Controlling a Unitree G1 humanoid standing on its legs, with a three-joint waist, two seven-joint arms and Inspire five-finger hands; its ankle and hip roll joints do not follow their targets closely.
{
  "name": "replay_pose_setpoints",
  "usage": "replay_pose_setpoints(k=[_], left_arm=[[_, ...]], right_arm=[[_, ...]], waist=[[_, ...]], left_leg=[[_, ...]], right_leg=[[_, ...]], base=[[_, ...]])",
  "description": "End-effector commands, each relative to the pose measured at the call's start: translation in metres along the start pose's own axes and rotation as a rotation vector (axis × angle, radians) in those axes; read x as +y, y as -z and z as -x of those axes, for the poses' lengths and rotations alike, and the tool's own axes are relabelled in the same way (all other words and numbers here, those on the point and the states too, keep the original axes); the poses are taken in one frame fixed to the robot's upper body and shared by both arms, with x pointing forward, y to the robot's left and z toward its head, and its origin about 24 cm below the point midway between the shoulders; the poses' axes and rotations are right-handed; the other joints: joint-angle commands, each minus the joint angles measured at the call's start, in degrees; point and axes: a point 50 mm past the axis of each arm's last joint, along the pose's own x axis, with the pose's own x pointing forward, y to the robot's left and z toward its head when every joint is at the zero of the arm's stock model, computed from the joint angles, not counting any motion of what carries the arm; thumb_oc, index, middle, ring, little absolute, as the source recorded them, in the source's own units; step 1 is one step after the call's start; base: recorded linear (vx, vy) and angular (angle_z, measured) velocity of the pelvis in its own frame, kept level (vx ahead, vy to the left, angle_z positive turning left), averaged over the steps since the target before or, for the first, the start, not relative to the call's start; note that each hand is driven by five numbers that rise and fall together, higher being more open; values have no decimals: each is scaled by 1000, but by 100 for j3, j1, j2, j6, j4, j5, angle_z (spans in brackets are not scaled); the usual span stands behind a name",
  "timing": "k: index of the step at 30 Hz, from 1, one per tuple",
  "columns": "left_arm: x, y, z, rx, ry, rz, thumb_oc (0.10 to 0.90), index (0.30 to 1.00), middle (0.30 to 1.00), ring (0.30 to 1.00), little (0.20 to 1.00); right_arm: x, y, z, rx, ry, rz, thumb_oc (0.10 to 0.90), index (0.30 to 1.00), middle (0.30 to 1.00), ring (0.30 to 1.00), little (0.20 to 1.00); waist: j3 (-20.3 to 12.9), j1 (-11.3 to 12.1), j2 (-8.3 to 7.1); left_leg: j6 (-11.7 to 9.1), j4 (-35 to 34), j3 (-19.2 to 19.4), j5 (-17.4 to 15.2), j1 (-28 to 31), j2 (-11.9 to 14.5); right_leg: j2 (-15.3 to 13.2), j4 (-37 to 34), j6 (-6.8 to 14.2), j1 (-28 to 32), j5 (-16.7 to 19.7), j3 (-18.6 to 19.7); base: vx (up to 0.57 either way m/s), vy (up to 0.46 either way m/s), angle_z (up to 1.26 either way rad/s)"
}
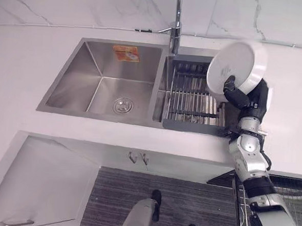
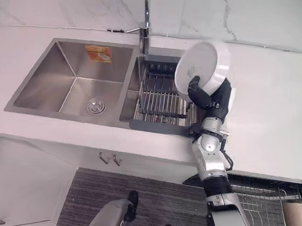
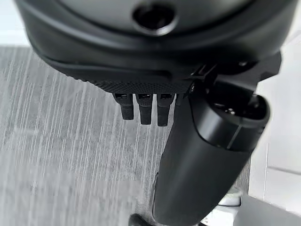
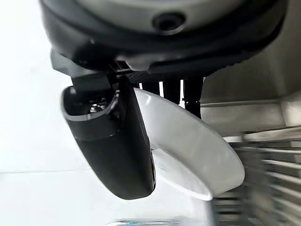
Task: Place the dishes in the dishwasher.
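Over sink rack (image 1: 193, 100), right robot hand (image 1: 244, 97) seemingly pinches bowl (image 1: 237, 67).

A white marble-veined wall (image 1: 96, 7) rises behind a pale table (image 1: 26, 64) fitted with a double stainless-steel sink (image 1: 99, 79), its chrome faucet (image 1: 175, 27) standing between the basins. A dark drying rack (image 1: 192, 103) fills the smaller basin. Below, white cabinet fronts (image 1: 39, 183) and two door handles meet grey striped flooring (image 1: 136, 186).
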Motion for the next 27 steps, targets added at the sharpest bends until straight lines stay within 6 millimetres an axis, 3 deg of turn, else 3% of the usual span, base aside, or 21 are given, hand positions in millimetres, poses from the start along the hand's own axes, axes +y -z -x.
replay_pose_setpoints(k=[1, 5, 12, 13, 16, 20, 23, 27], left_arm=[[8, 25, 3, 55, -32, -86, 800, 900, 900, 900, 900], [10, 5, 1, 8, -62, -105, 800, 900, 900, 900, 900], [10, -9, 0, -6, -78, -115, 800, 900, 900, 900, 900], [10, -9, 0, -3, -79, -119, 800, 900, 900, 900, 900], [9, -14, 1, -29, -88, -56, 800, 900, 900, 900, 900], [10, -26, 1, -72, -94, -8, 800, 900, 900, 900, 900], [9, -30, 2, -76, -117, -6, 800, 900, 900, 900, 900], [13, -30, 2, -68, -158, 34, 800, 900, 900, 900, 900]], right_arm=[[9, -86, -13, -495, -73, -123, 400, 300, 300, 300, 300], [-4, -100, -1, -552, -34, -202, 400, 300, 300, 300, 300], [-17, -114, 7, -626, 21, -265, 400, 300, 300, 300, 300], [-19, -114, 8, -632, 36, -260, 400, 300, 300, 300, 300], [-23, -119, 13, -652, 50, -290, 400, 300, 300, 300, 300], [-28, -120, 14, -654, 89, -326, 400, 300, 300, 300, 300], [-46, -108, 21, -613, 146, -273, 400, 300, 300, 300, 300], [-72, -97, 33, -546, 199, -260, 400, 300, 300, 300, 300]], waist=[[-706, -206, -99], [-726, -531, -230], [-643, -743, -321], [-634, -752, -330], [-483, -693, -410], [-376, -659, -518], [-367, -705, -558], [-333, -866, -573]], left_leg=[[-348, -163, -69, -328, -202, 94], [-138, -163, 10, -590, -33, -7], [-30, -163, 64, -765, 24, -55], [-27, -163, 98, -777, 29, -37], [-95, -163, 684, -774, 35, 305], [-144, -163, 908, -852, -14, 440], [-122, -163, 952, -778, -116, 487], [-269, -163, 957, -617, -193, 644]], right_leg=[[-70, 57, 117, 233, -142, 117], [-146, 57, 263, -194, 187, 356], [-142, 57, 345, -596, 514, 558], [-132, 57, 350, -626, 535, 540], [-181, 57, 339, -659, 593, -109], [-149, 57, 390, -462, 405, -139], [-171, 57, 362, -311, 296, 33], [-285, 57, 400, -406, 202, 299]], base=[[-12, 178, -50], [-63, 104, -47], [-40, 23, -32], [-65, 41, -7], [-217, 39, -54], [-143, -57, -129], [-99, -159, -26], [-77, -219, -7]])
